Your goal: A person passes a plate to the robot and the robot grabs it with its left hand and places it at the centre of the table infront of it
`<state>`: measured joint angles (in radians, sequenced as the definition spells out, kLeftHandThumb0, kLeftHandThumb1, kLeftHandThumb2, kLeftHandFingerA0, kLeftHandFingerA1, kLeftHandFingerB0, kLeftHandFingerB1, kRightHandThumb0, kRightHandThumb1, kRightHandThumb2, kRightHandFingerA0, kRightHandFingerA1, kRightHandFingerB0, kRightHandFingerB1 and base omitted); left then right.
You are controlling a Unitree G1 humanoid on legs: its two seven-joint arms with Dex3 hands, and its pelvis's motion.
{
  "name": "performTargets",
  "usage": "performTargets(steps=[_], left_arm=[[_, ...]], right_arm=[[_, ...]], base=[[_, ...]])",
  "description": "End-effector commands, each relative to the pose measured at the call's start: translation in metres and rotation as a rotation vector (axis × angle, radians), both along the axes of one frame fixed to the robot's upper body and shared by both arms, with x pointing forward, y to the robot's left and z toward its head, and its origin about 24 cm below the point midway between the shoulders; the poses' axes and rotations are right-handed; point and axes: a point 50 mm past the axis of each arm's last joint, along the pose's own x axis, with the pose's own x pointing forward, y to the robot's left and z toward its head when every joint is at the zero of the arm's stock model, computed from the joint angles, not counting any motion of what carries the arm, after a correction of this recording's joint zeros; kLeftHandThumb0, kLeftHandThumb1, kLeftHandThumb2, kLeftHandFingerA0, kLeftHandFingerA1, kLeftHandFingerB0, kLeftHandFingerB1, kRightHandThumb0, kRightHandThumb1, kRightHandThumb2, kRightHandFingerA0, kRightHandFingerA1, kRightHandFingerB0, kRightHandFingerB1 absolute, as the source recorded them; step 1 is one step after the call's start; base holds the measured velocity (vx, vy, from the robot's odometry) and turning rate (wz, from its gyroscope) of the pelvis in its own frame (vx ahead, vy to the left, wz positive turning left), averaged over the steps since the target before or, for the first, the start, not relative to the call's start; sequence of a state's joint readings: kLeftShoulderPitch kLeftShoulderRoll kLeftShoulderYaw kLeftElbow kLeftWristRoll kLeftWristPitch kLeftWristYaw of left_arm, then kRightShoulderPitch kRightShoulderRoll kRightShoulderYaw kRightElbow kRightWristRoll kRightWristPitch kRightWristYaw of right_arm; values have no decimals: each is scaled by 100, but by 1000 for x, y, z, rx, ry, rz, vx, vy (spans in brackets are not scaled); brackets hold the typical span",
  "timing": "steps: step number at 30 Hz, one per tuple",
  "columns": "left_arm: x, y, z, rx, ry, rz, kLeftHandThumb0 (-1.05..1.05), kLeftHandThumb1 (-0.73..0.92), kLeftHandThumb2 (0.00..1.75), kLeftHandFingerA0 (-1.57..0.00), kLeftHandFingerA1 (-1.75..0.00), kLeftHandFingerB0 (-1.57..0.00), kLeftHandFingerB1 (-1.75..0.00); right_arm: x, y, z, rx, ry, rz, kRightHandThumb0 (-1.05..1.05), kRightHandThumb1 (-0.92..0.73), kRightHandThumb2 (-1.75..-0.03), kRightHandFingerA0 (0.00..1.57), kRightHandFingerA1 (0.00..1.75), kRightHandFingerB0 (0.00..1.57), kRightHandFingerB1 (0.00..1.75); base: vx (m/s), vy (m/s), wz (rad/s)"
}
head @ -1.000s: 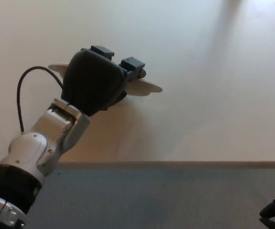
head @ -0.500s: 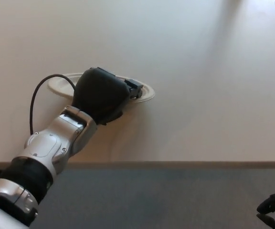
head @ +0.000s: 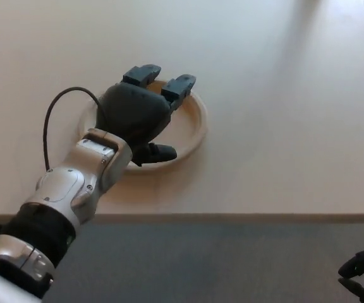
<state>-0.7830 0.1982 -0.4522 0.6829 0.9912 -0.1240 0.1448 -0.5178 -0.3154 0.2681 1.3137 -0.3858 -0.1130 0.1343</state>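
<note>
Round cream plate (head: 193,120) flat on pale wooden table (head: 283,95); black left hand (head: 138,117) above, fingers (head: 179,85) apart, gripping nothing. Risk: withdrawing thumb snags rim, drags plate.

Warm even light, soft shadows on table (head: 283,126), slight blur.

One plate (head: 194,129) lies on one table (head: 283,95). Two robot hands show: the left hand (head: 141,113) and the right hand (head: 362,274).
</note>
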Motion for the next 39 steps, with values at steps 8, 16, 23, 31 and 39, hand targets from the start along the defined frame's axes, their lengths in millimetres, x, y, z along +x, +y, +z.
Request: performTargets(steps=[8, 16, 23, 31, 39], left_arm=[[4, 19, 9, -222, 407, 113, -99, 92, 135, 0, -9, 0, -6], [-7, 20, 4, -263, 363, 105, -96, 92, 132, 0, -8, 0, -7], [-46, 27, 23, -489, 76, -18, -88, 87, 124, -7, -31, -6, -20], [-112, 38, 35, -595, -79, -142, -87, 86, 122, -8, -34, -8, -24], [-177, 63, 34, -656, -94, -245, -89, 92, 79, -17, -34, -9, -25]], right_arm=[[6, -2, 6, -11, -14, 11, -72, -80, -64, 56, 60, 41, 48], [4, -2, 4, -22, -6, 18, -71, -81, -65, 54, 61, 41, 48], [0, -1, 0, -17, 6, 12, -72, -81, -65, 55, 63, 42, 49], [-21, -4, -16, -34, 66, 26, -72, -84, -66, 53, 65, 39, 49], [-46, -3, -34, -25, 131, -14, -74, -82, -65, 54, 63, 38, 48]], base=[[0, 0, 0], [0, 0, 0], [0, 0, 0], [0, 0, 0], [0, 0, 0]])
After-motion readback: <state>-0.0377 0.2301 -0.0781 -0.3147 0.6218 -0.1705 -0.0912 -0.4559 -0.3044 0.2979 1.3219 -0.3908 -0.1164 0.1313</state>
